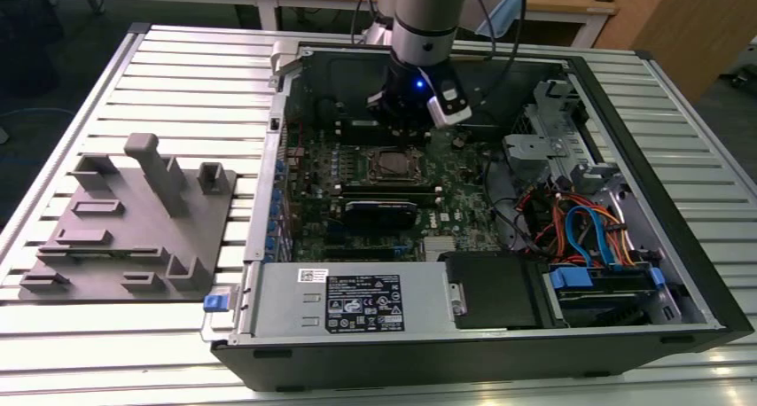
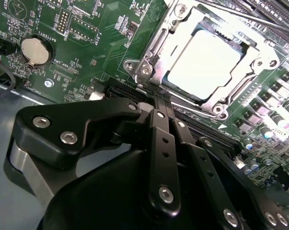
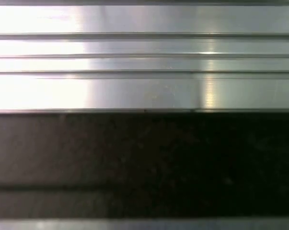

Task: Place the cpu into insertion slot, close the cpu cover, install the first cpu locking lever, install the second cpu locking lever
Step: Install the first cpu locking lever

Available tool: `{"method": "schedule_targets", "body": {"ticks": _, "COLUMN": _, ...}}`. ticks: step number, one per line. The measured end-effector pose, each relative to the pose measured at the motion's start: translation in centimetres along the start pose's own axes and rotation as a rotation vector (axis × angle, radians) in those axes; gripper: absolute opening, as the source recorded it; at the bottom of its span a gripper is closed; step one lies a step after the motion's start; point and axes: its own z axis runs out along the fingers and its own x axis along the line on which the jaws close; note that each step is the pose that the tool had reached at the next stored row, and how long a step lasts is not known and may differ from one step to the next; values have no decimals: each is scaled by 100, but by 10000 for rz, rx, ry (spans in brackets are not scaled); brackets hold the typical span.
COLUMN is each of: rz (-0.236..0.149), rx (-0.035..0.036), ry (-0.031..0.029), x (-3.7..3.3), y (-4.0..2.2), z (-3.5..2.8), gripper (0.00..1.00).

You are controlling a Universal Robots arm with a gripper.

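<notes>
Two black metal fingers [image 2: 159,143] of the gripper [image 2: 156,100] are lying pressed side by side in the second wrist view, with no gap between them and nothing gripped. Their tips are meeting the near edge of the insertion slot [image 2: 137,67], a square socket with a silvery screwed rim; whether they are touching it I cannot tell. Inside it the cpu [image 2: 206,62], a flat square chip with a pale metal top, is sitting level. The cpu cover [image 2: 158,45], a thin silvery frame plate, is lying down around the chip, which is showing through its window. One thin metal rod [image 2: 259,19] is running along the socket's far side. White printed lettering is dotting the green motherboard [image 2: 110,28] around a round silver coin cell [image 2: 35,50].

In the exterior view the grey cylindrical arm [image 1: 424,25] is reaching almost straight down from the top centre of the frame into the open black computer case [image 1: 473,375], with a blue light [image 1: 417,85] glowing at its wrist. A black label with white print is sitting on the grey power supply at lower centre. At the exterior view's left a grey moulded fixture block [image 1: 130,238] is standing on the slatted aluminium table [image 1: 119,362].
</notes>
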Motion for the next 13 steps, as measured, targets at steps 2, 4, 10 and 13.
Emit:
{"method": "schedule_targets", "body": {"ticks": 2, "rz": 0, "rx": 0, "ry": 0, "x": -1, "y": 1, "z": -10, "gripper": 11}}
{"method": "schedule_targets", "body": {"ticks": 4, "rz": 0, "rx": 0, "ry": -1, "x": -1, "y": 1, "z": -19, "gripper": 11}}
{"method": "schedule_targets", "body": {"ticks": 10, "rz": 0, "rx": -2, "ry": -2, "x": -9, "y": 5, "z": -35, "gripper": 11}}
{"method": "schedule_targets", "body": {"ticks": 13, "rz": 0, "rx": -1, "ry": -1, "x": -18, "y": 5, "z": -37, "gripper": 11}}
